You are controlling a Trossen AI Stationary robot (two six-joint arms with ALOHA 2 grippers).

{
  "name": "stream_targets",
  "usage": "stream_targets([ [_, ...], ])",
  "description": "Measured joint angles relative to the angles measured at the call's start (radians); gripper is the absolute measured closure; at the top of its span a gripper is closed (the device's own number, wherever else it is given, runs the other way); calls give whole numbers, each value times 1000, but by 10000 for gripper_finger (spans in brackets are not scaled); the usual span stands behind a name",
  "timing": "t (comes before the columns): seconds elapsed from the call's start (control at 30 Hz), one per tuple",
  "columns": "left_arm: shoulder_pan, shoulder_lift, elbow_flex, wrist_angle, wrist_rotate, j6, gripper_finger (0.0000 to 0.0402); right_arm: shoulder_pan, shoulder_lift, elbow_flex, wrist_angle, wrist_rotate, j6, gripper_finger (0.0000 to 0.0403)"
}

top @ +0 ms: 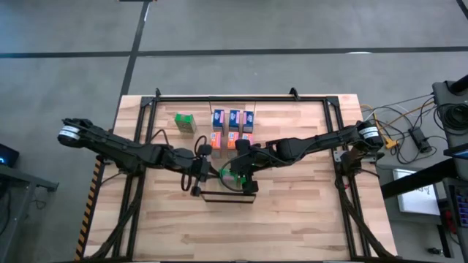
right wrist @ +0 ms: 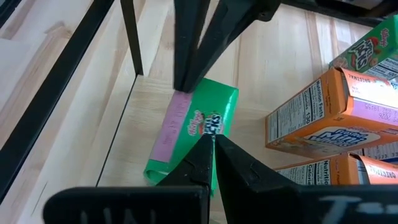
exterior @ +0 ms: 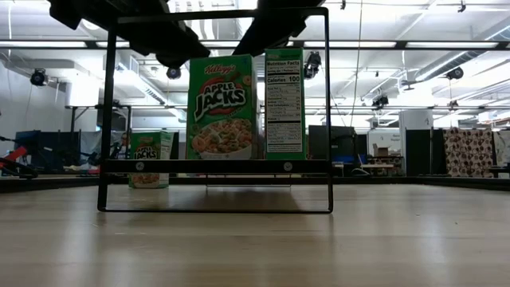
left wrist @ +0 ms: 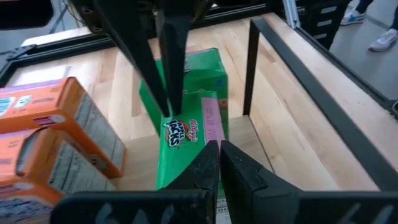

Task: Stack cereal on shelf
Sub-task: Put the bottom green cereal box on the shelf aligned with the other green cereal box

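Note:
Two green cereal boxes stand upright side by side on the shelf (exterior: 215,167), a light wood panel inside a black metal frame. One box (exterior: 221,108) shows its front, the other (exterior: 284,104) its nutrition side. My left gripper (left wrist: 219,158) and my right gripper (right wrist: 212,146) are both shut and point down over a green box's top (top: 235,175). A third green box (top: 184,122) stands on the table at the far left. Three blue boxes (top: 233,117) and three orange boxes (top: 232,139) stand farther back on the shelf. My left gripper comes from above with shut fingers. In the right wrist view its fingertips (right wrist: 186,84) meet the pink strip end of the green box's top (right wrist: 180,102). The box stands upright on the shelf. My right gripper comes from above with shut fingers. In the left wrist view its fingertips (left wrist: 168,106) meet the green box's top by the printed logo (left wrist: 177,130). The box stands upright on the shelf.
The shelf's black posts (left wrist: 251,68) and top bar (exterior: 215,13) stand close around the boxes and both arms. The orange boxes (left wrist: 56,130) stand on the shelf. A larger black frame (top: 241,98) rims the table. Bare tabletop (top: 241,234) lies toward the near edge.

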Motion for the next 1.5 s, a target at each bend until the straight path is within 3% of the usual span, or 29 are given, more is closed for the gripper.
stream_targets([
  [0.93,1,-34,13,-26,-122,63,401,17,-1,0,-14,-24,36,394],
  [1.5,-9,-55,11,-72,-43,66,401,18,-1,27,-24,-9,25,394],
])
